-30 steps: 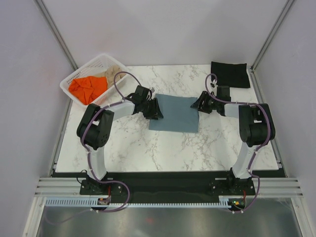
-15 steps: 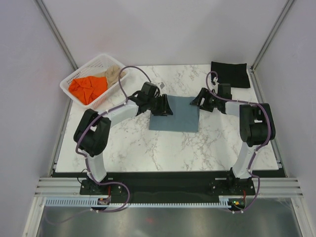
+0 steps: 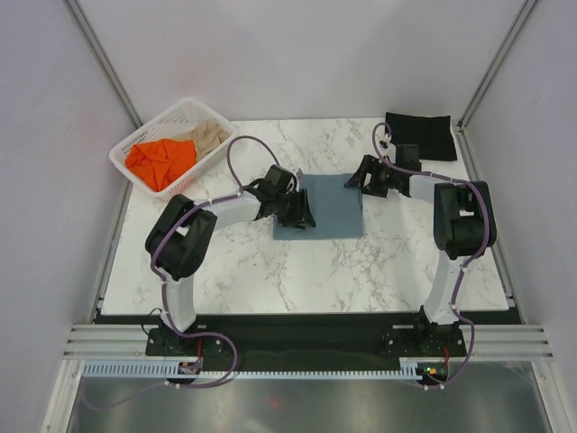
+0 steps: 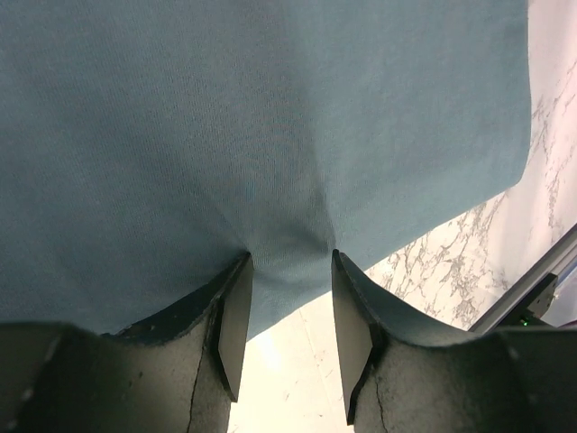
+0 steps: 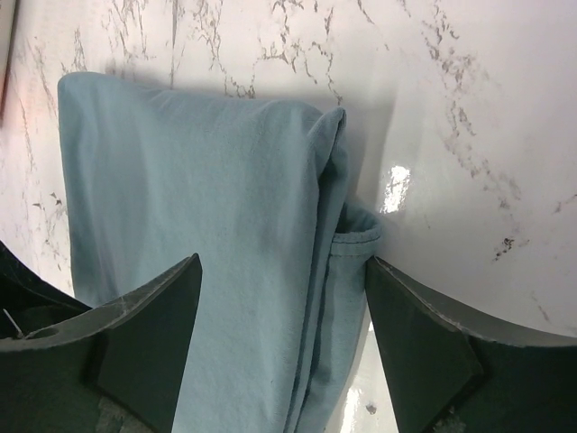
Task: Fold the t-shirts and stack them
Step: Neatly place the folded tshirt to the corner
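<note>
Shows the slate blue-grey t-shirt (image 3: 334, 206) folded flat mid-bench (image 3: 270, 262), its left edge partly hidden in the overhead view beneath the left gripper (image 4: 290, 263), with narrowly set fingers pinching a puckered bit of the cloth's edge. Finds the right gripper (image 5: 284, 262) spread wide astride the shirt's layered far-right corner, contact hard to make out. Leaves most of the shirt cut off in both wrist views.
</note>
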`<state>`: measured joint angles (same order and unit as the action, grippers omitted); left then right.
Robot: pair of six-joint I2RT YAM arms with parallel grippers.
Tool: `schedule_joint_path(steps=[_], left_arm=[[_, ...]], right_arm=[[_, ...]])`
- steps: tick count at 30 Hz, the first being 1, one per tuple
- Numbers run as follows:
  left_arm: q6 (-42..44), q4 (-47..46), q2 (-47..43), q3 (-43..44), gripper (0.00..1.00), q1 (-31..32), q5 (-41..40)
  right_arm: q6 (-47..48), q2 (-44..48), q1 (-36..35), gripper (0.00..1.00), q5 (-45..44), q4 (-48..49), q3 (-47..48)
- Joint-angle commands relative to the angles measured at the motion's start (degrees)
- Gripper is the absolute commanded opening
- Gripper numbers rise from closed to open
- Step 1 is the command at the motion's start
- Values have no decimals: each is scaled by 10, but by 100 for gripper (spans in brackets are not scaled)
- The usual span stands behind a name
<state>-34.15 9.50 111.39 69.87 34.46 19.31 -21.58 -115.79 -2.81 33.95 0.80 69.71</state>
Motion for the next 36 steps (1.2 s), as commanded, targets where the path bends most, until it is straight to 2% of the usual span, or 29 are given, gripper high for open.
schedule_joint_path(steps=[1, 8, 11, 14, 20, 22, 23, 25, 29, 31, 36], left_arm=[[-10, -12, 11, -13, 48, 1, -22], [-12, -19, 24, -36, 48, 0, -33], [-14, -21, 27, -42, 48, 0, -38], [-16, -24, 26, -44, 48, 0, -42], [-21, -26, 22, -48, 48, 0, -45], [-27, -26, 22, -50, 49, 0, -45], [-28, -26, 22, -50, 49, 0, -42], [-29, -25, 8, -49, 48, -3, -29], [-42, -16, -85, -47, 49, -31, 50], [-41, 1, -128, -38, 50, -45, 70], [-7, 89, -204, 10, 52, -83, 114]], right_arm=[[37, -38, -7, 81, -12, -65, -5], [50, -63, -16, 74, -25, -80, 19], [50, -72, -18, 67, -5, -73, 25], [48, -84, -20, 53, 17, -66, 34], [50, -93, -23, 38, 43, -54, 34], [50, -93, -23, 27, 57, -51, 38], [49, -93, -23, 15, 60, -48, 40], [44, -89, -23, 1, 60, -48, 50], [59, -48, -23, 0, 24, -72, 67], [91, -19, -23, 0, -27, -104, 94], [138, 20, -22, 0, -116, -190, 158]])
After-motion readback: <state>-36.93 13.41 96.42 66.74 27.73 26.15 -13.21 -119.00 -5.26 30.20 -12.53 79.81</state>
